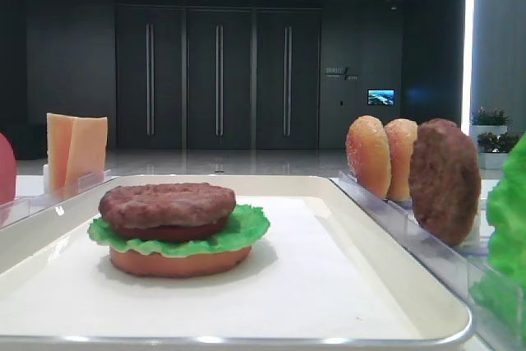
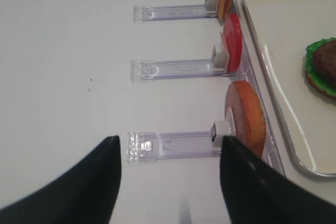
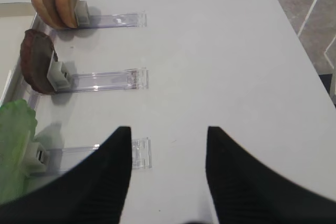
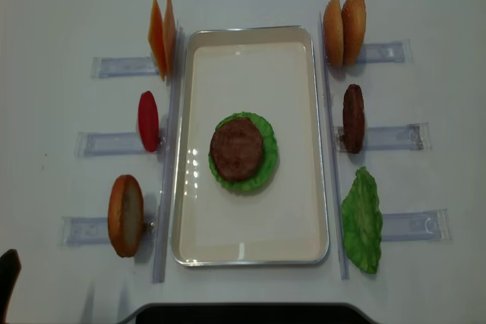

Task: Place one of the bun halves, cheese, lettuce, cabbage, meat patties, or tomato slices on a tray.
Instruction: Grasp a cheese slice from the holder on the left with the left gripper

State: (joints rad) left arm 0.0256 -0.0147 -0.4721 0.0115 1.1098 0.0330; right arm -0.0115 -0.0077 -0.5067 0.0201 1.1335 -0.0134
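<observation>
The cream tray [image 4: 250, 73] holds a stack in its middle: a bun half [image 1: 177, 262], lettuce [image 1: 177, 232] and a meat patty [image 4: 238, 148] on top. Left of the tray stand cheese [image 4: 161, 36], a tomato slice [image 4: 148, 121] and a bun half [image 4: 125, 215]. On the right stand two bun halves [image 4: 343, 29], a patty [image 4: 353, 117] and lettuce [image 4: 363, 220]. My left gripper [image 2: 169, 139] is open and empty over the table, just short of the rack of the left bun half [image 2: 245, 116]. My right gripper [image 3: 168, 129] is open and empty beside the lettuce's rack.
Clear acrylic racks [image 2: 173, 145] lie flat on the white table on both sides of the tray, each carrying its food piece at the tray end. The table's right edge [image 3: 294, 24] and the floor show in the right wrist view.
</observation>
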